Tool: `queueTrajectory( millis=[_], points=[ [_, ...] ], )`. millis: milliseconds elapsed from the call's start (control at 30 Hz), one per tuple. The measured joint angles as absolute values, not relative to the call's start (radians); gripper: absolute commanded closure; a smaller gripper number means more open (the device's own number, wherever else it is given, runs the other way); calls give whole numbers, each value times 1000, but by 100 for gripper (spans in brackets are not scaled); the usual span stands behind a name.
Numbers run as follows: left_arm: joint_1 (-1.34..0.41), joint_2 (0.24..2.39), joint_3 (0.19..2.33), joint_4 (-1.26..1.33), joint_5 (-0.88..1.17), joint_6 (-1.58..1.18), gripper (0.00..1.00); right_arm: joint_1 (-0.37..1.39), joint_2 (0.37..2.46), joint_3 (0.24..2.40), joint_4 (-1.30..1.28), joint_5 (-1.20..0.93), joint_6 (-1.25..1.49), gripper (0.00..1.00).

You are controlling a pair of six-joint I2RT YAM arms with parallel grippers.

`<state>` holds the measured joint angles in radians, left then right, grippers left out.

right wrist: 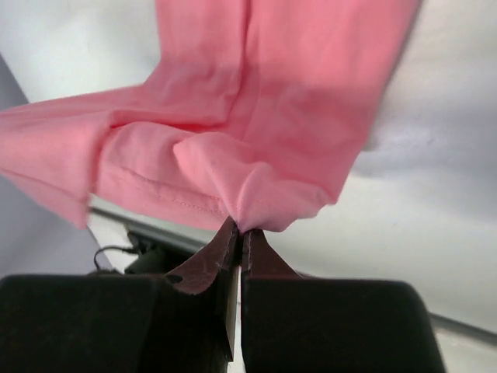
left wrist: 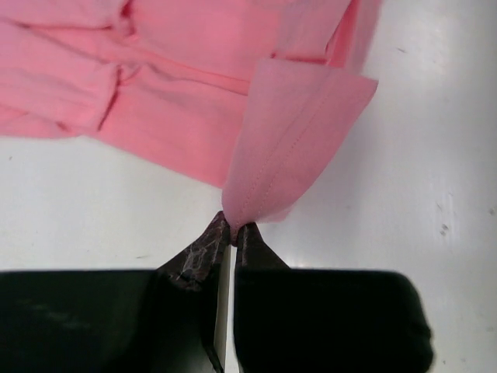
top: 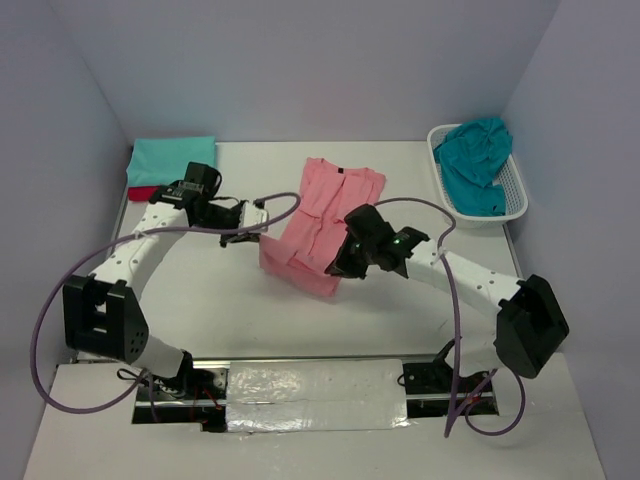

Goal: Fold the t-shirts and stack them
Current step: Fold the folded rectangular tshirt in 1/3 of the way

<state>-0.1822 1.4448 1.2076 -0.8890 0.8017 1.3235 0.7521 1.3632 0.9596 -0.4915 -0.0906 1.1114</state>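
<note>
Mid-desk [top: 220, 300] lies the salmon pink t-shirt [top: 325, 205], collar end away from the arm bases. Its far part lies flat, while the near hem looks lifted off the surface between the 2 arms.

The L claw [left wrist: 231, 233] is clenched on the pink shirt's near-left hem corner. The cloth there is folded over w/ a stitched seam showing just above the tips. The R claw [right wrist: 238, 230] is clenched on the near-right corner, w/ fabric bunched right at the tips and draping away from them.

Far left of the pink shirt is the mint-teal t-shirt [top: 172, 158], folded flat. It sits on the crimson red t-shirt [top: 143, 192], of which only a strip shows at the near-left edge.

Far right of the pink shirt, the darker teal-blue t-shirt [top: 475, 160] is crumpled inside the white lattice basket [top: 516, 195], spilling over its far rim.
</note>
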Motion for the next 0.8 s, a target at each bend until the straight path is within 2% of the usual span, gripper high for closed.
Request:
queueTrajectory(
  millis=[233, 567, 800],
  points=[
    [-197, 1637, 1375, -702, 734, 994, 100, 627, 1472, 1028, -508, -122, 1001, 100],
    [-271, 1781, 1449, -596, 626, 821, 100, 488, 1563, 1062, -496, -142, 933, 100],
    [-284, 1910, 1573, -565, 575, 751, 100, 429, 1733, 1259, -512, -138, 842, 100]
  ],
)
